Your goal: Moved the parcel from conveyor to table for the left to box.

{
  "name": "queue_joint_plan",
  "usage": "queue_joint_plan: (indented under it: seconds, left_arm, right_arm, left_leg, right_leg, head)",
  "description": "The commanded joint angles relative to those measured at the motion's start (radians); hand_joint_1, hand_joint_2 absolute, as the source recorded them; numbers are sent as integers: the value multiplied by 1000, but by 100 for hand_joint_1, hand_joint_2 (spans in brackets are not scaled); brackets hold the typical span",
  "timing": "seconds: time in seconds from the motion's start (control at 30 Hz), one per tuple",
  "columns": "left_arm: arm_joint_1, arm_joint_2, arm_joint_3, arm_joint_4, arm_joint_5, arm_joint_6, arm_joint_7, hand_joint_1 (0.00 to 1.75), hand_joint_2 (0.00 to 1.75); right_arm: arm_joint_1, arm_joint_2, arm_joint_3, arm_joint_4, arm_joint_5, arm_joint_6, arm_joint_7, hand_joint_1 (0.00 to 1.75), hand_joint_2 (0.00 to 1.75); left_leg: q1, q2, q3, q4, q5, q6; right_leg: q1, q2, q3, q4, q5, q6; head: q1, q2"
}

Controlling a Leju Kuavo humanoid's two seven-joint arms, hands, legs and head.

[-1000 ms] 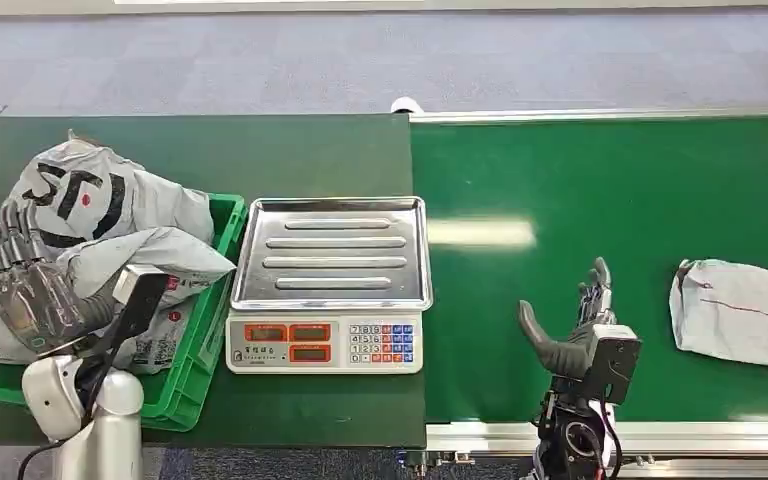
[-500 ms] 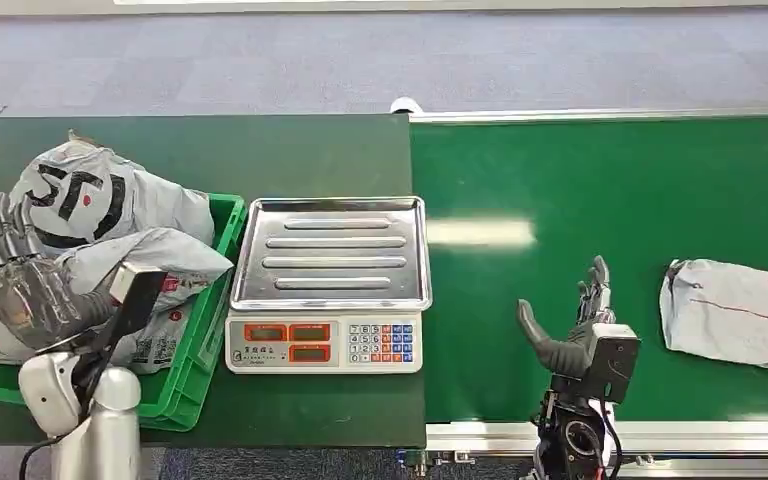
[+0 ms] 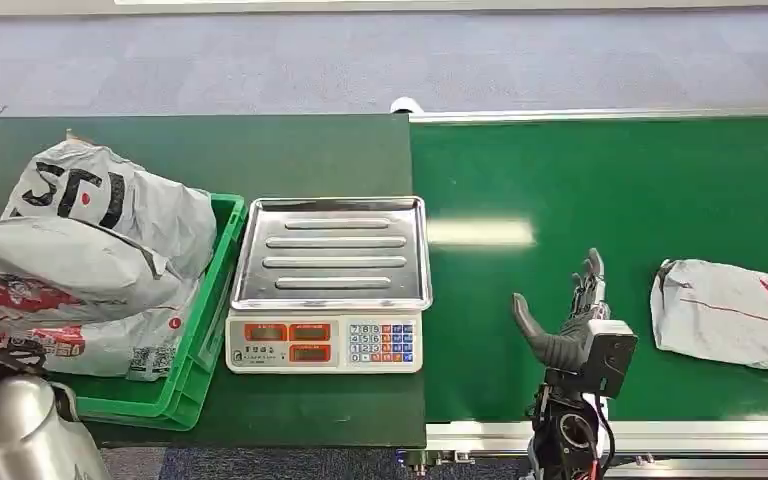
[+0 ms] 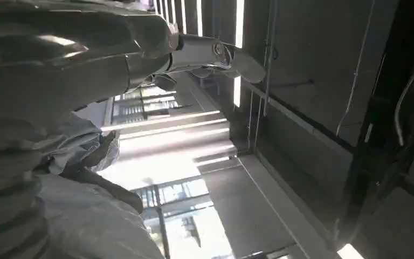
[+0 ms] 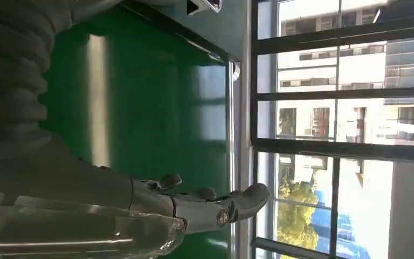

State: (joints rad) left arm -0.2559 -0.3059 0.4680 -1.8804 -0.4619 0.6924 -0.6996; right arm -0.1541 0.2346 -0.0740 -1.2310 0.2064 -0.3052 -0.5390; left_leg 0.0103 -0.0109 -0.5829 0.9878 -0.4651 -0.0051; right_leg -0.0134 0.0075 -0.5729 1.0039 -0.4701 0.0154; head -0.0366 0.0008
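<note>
We are seeing the parcel (image 3: 732,312) lying flat on the green conveyor (image 3: 610,180), to the right of the right hand (image 3: 572,325) and apart from it, with a strip of bare belt between them. The right hand is hovering low over the belt near its front rail, thumb spread wide to the left and fingers pointing away from the robot; it is holding nothing and touching nothing, fingers apart. In the right wrist view the same hand (image 5: 194,208) is showing straight fingers (image 5: 248,197) extended above the green belt, with windows beyond. The left hand (image 4: 215,54) is appearing in the left wrist view with fingers stretched out against a ceiling background, and grey wrapping is sitting close beside the wrist; we cannot tell whether it is gripping anything. In the head view we are seeing only the silver left arm (image 3: 15,430) at the lower left corner. We are counting one parcel on the conveyor, at least three grey bags (image 3: 80,260) piled in one green crate (image 3: 205,330) on the dark surface (image 3: 260,150), and one scale (image 3: 328,285) with a bare steel pan between crate and conveyor.
</note>
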Motion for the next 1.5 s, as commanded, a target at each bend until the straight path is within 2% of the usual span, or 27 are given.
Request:
queue_joint_plan:
  seconds: [0.03,0.07,0.1,0.13,0.17,0.2,0.23,0.27,0.3,0.37,0.43,0.5,0.53,0.6,0.67,0.7,0.73,0.8,0.97,1.03,1.07,1.1,1.2,1.33,1.5]
  left_arm:
    - [68,55,-272,50,31,6,1,0,175]
    - [74,86,-339,124,52,6,1,0,175]
    - [80,108,-340,137,80,-35,1,0,175]
    - [79,98,-362,154,64,-30,1,0,175]
    - [75,116,-418,206,71,6,1,0,175]
    - [71,125,-444,315,20,6,1,0,175]
    - [49,142,-479,463,-117,6,54,0,175]
    - [31,173,-519,564,-355,3,215,0,175]
    - [16,183,-548,635,-403,-14,298,0,175]
    - [9,191,-557,671,-393,6,294,0,175]
    - [11,192,-517,686,-482,6,375,0,175]
    - [13,155,-410,666,-476,6,340,0,175]
    - [9,125,-319,643,-459,6,308,0,175]
    - [-4,100,-214,648,-435,6,246,0,175]
    - [-4,100,-214,648,-435,6,246,0,175]
    - [-29,39,-66,622,-305,6,94,0,175]
    - [-62,5,49,626,-282,6,1,0,175]
    - [-53,18,55,573,-187,6,1,0,175]
    - [-53,18,55,573,-187,6,1,0,175]
    - [-41,72,9,601,-91,6,1,0,175]
    - [-44,59,14,599,-108,6,1,0,175]
    - [-55,95,-45,688,-62,6,8,0,175]
    - [-44,177,-216,739,-30,-35,134,0,175]
    - [-43,179,-232,738,-26,-24,146,0,175]
    - [-37,188,-251,737,-7,-48,162,0,175]
  right_arm:
    - [-26,-30,42,36,12,5,-21,0,175]
    - [-25,-29,44,34,11,16,-38,0,175]
    - [-24,-30,47,31,17,23,-36,0,175]
    - [-21,-29,57,25,19,21,-30,0,175]
    - [-25,-39,67,29,26,23,-29,0,175]
    - [-28,-35,63,34,29,26,-29,0,175]
    - [-29,-35,61,36,40,29,-27,0,175]
    - [-28,-37,60,35,50,33,-22,0,175]
    - [-27,-41,57,32,54,38,-20,0,175]
    - [-26,-41,52,30,55,41,-20,0,175]
    - [-21,-41,48,23,58,47,-18,0,175]
    - [-13,-39,47,13,63,53,-12,0,175]
    - [-9,-38,49,9,65,54,-10,0,175]
    - [-5,-35,55,9,67,50,-8,0,175]
    - [-5,-35,55,9,67,50,-8,0,175]
    - [-5,-37,65,15,67,50,-7,0,175]
    - [-6,-36,71,22,64,47,-8,0,175]
    - [-6,-37,80,30,61,40,-11,0,175]
    - [-6,-37,80,30,61,40,-11,0,175]
    - [-6,-38,81,34,52,27,-16,0,175]
    - [-7,-39,81,34,52,27,-16,0,175]
    - [-6,-43,79,28,47,24,-16,0,175]
    - [-5,-44,65,16,45,26,-12,0,175]
    - [-4,-44,62,12,45,28,-12,0,175]
    - [-4,-43,61,14,45,29,-12,0,175]
  left_leg:
    - [0,-1,1,0,0,0]
    - [0,-2,1,-1,0,0]
    - [0,-2,1,-1,0,0]
    - [0,-2,3,-2,1,0]
    - [-1,-2,3,-2,1,0]
    - [0,-2,3,-3,1,0]
    - [-1,-3,3,-2,1,0]
    - [-1,-5,5,-4,2,0]
    - [-2,-5,4,-3,2,0]
    - [-2,-6,5,-3,2,0]
    - [-1,-2,4,-3,1,0]
    - [-1,3,3,-2,0,0]
    - [-1,3,5,-3,0,0]
    - [0,4,3,-1,0,0]
    - [0,2,3,-1,0,0]
    - [0,3,3,-1,0,0]
    - [0,3,3,-1,0,0]
    - [1,4,2,0,0,0]
    - [0,5,3,-1,0,0]
    - [0,3,3,-1,0,0]
    - [0,4,3,-1,0,0]
    - [1,5,5,-3,0,0]
    - [0,0,5,-2,1,0]
    - [0,-2,7,-3,2,0]
    - [0,2,9,-4,3,0]
  right_leg:
    - [1,-2,2,-1,0,-1]
    - [0,-3,2,-1,0,0]
    - [0,-3,2,-1,0,0]
    - [0,-4,4,-2,0,-1]
    - [0,-3,3,-2,0,-1]
    - [0,-4,4,-3,0,-1]
    - [0,-4,4,-2,0,-1]
    - [0,-7,6,-4,0,-1]
    - [-2,-6,4,-2,-1,0]
    - [-2,-7,5,-2,0,0]
    - [-1,-3,5,-3,1,-1]
    - [-1,1,2,-2,1,-1]
    - [0,1,4,-3,1,-2]
    - [0,3,1,-1,1,-2]
    - [0,2,1,-1,1,-2]
    - [0,2,1,-1,1,-2]
    - [0,2,2,-1,1,-2]
    - [1,3,1,-1,2,-2]
    - [1,3,2,-1,1,-2]
    - [1,1,2,-1,1,-2]
    - [1,3,2,-1,1,-2]
    - [1,2,4,-4,2,-2]
    - [0,0,4,-2,1,-2]
    - [1,-3,6,-3,2,-3]
    - [1,0,9,-4,4,-2]
  head:
    - [0,0]
    - [0,0]
    - [0,0]
    - [0,0]
    - [0,0]
    - [0,0]
    - [0,0]
    - [0,0]
    - [-1,0]
    - [0,0]
    - [0,0]
    - [0,0]
    - [0,0]
    - [0,0]
    - [0,0]
    - [0,0]
    - [0,0]
    - [0,0]
    - [0,0]
    - [0,0]
    - [0,0]
    - [0,0]
    - [0,0]
    - [0,0]
    - [0,0]
